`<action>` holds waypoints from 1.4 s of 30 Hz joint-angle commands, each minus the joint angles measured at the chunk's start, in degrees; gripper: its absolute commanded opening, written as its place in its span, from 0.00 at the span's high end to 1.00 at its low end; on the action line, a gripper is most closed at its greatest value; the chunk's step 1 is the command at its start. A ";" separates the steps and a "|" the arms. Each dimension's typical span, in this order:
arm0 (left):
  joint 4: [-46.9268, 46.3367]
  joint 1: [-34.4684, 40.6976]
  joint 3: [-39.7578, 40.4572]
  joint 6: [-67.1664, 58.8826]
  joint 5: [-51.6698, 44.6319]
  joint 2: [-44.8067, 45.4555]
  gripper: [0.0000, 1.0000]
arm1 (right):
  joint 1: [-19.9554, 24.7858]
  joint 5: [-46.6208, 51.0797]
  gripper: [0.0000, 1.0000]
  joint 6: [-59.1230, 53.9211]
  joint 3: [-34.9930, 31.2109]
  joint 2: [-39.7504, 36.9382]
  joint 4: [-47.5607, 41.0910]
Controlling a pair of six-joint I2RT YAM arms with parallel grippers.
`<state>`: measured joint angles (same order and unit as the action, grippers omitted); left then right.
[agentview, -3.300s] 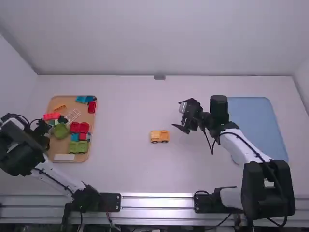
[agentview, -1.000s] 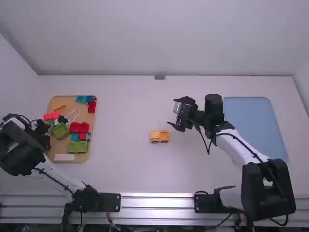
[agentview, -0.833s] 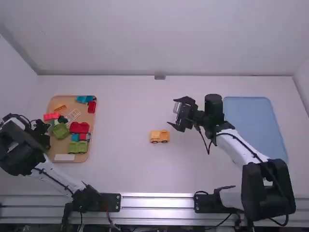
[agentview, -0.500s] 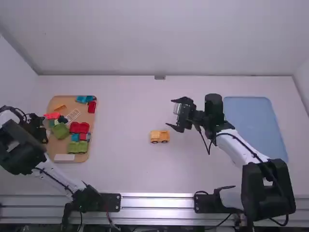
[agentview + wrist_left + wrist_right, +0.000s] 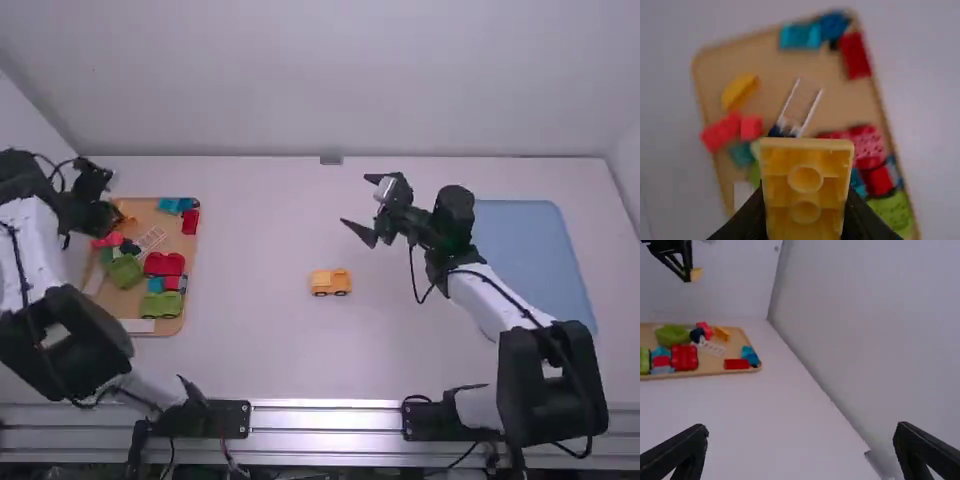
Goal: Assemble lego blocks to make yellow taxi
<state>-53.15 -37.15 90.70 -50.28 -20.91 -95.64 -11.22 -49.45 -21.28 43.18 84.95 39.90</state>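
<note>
Yellow taxi (image 5: 330,283), one, plus one block (image 5: 806,187) in left claw (image 5: 112,214)

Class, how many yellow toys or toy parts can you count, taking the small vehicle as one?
3: a yellow block held in the left gripper, a loose yellow piece on the tan tray, and the yellow toy vehicle on the table. More may be hidden.

Loads of room between the tan rectangular tray (image 5: 148,212) and the small yellow-orange wheeled block (image 5: 330,282), but the white-and-black right arm (image 5: 492,290) blocks off the flat blue mat (image 5: 545,250).
</note>
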 commanded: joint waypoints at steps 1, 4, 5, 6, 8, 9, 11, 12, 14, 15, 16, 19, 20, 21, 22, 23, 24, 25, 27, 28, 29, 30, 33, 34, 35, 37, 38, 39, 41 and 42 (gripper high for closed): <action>0.28 7.02 -1.01 -3.61 -8.00 4.63 0.91 | 0.04 -1.79 0.01 6.08 4.83 3.98 -0.28; 3.06 17.75 -1.03 -5.05 -13.60 7.82 0.91 | 0.02 -10.34 0.01 6.16 12.61 10.01 -1.40; 3.26 18.18 -1.03 -5.05 -13.88 7.91 0.91 | 0.04 -10.91 0.01 6.21 12.98 10.29 -1.40; 4.33 21.07 -1.03 -5.05 -15.34 8.33 0.90 | 0.04 -13.73 0.01 6.58 15.32 12.11 -1.31; 7.02 27.36 -1.09 -4.57 -19.45 8.28 0.91 | 0.04 -22.12 0.01 6.51 21.40 16.70 -1.36; 7.21 28.11 -1.14 -4.59 -20.02 8.22 0.91 | 0.04 -23.28 0.01 6.56 22.18 17.29 -1.36; 8.22 32.09 -1.51 -4.63 -23.87 7.80 0.94 | 0.04 -28.22 0.01 8.28 25.92 20.13 -1.33; 9.38 34.25 -2.10 -4.61 -26.71 7.21 0.95 | 0.04 -30.51 0.01 9.86 28.26 22.01 -1.33; 11.04 36.04 -3.26 -4.63 -30.62 6.43 0.96 | 0.04 -32.61 0.01 10.64 30.05 23.71 -1.33; 13.27 37.33 -5.18 -4.52 -33.92 5.84 0.97 | -0.11 -34.86 0.01 10.54 31.06 24.90 -1.31; 15.13 37.99 -6.71 -3.91 -36.00 5.64 0.97 | -0.24 -36.46 0.01 10.36 31.54 25.57 -1.31; 24.00 39.17 -12.39 1.70 -40.11 4.48 0.97 | -0.85 -38.62 0.01 10.38 31.91 26.67 -1.31; 28.94 39.54 -15.21 4.46 -41.33 3.82 0.96 | -1.03 -39.41 0.01 10.36 31.91 26.77 -1.31; 34.05 39.91 -18.10 7.10 -42.49 3.23 0.93 | -1.36 -39.52 0.01 10.64 31.89 26.82 -1.36; 37.46 40.19 -20.00 8.61 -43.21 2.86 0.91 | -1.62 -39.43 0.01 11.26 31.87 26.82 -1.33; 42.77 40.68 -22.82 11.30 -44.15 2.56 0.90 | -2.14 -39.21 0.01 12.41 31.87 26.82 -1.29; 44.59 40.83 -23.78 12.26 -44.30 2.45 0.90 | -2.34 -39.21 0.01 12.61 31.87 26.82 -1.29; 50.40 41.44 -26.73 15.63 -44.46 2.40 0.89 | -2.99 -39.06 0.01 13.73 31.87 26.82 -1.31; 59.95 42.60 -31.26 21.70 -44.13 2.40 0.89 | -4.02 -39.06 0.01 15.74 31.87 26.82 -1.33; 62.71 42.99 -32.46 23.21 -43.93 2.40 0.89 | -4.31 -39.06 0.01 16.35 31.87 26.82 -1.36; 66.42 43.43 -34.07 25.38 -43.47 2.40 0.88 | -4.63 -39.04 0.01 17.22 31.85 26.82 -1.38; 69.22 43.71 -35.21 27.56 -43.19 2.40 0.88 | -4.90 -39.06 0.02 17.44 31.80 26.84 -1.66; 76.52 43.91 -37.86 34.56 -45.07 2.40 0.90 | -5.40 -39.06 0.03 15.39 31.04 26.84 -3.28; 78.07 43.91 -38.47 34.47 -47.12 2.40 0.91 | -5.38 -39.04 0.05 14.71 30.77 26.84 -4.15; 79.62 43.91 -39.04 34.42 -48.41 2.40 0.91 | -5.16 -39.28 0.07 13.97 30.47 26.84 -4.59; 80.59 43.89 -39.41 34.51 -48.72 2.40 0.91 | -5.18 -39.21 0.12 13.99 30.05 26.84 -4.28; 80.67 43.91 -39.45 34.47 -48.68 2.40 0.92 | -5.20 -39.06 0.14 13.97 29.94 26.84 -4.31; 80.78 43.91 -39.41 34.47 -48.74 2.40 0.92 | -5.40 -39.12 0.19 13.99 29.90 26.84 -4.33; 81.48 43.89 -39.28 35.80 -48.63 2.40 0.92 | -5.20 -39.26 0.26 13.97 29.88 26.84 -4.35; 82.60 43.89 -39.28 37.46 -48.65 2.40 0.93 | -4.98 -39.21 0.26 13.94 29.79 26.82 -4.33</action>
<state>28.71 6.81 51.57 -16.10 -67.61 -93.80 -16.53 -86.80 -6.98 73.36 111.57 35.40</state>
